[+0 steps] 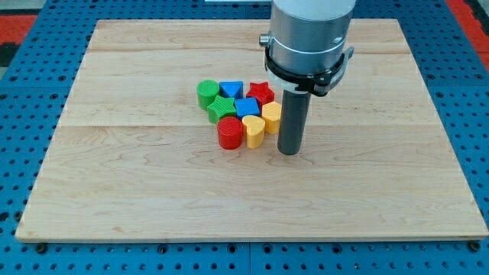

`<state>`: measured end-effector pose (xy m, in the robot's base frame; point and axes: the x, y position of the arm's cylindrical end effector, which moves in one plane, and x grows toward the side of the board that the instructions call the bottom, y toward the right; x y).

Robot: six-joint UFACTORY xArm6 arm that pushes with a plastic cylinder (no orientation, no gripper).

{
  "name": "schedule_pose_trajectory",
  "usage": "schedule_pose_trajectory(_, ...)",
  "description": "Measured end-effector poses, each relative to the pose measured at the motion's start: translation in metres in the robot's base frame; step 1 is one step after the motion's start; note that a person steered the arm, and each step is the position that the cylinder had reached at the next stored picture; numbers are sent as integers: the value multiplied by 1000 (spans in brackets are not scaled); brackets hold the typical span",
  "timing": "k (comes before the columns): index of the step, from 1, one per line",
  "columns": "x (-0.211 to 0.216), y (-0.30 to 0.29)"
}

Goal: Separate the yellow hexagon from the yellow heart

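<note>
The yellow hexagon [272,115] sits at the right edge of a tight cluster of blocks near the board's middle. The yellow heart [254,131] lies just below and left of it, touching it. My tip [289,152] rests on the board right of the heart and just below right of the hexagon, close to both. The rod partly hides the hexagon's right side.
The cluster also holds a red cylinder [230,132], a blue cube [246,107], a green star [221,108], a red star [260,93], a blue triangle [231,89] and a green cylinder [207,93]. The wooden board [137,191] lies on a blue perforated table.
</note>
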<state>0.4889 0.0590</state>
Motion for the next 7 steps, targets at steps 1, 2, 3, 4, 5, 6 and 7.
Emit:
schedule_pose_trajectory(1,0,0)
schedule_pose_trajectory(2,0,0)
schedule_pose_trajectory(3,0,0)
schedule_pose_trajectory(4,0,0)
schedule_pose_trajectory(5,0,0)
schedule_pose_trajectory(6,-4,0)
schedule_pose_trajectory(7,-40,-16)
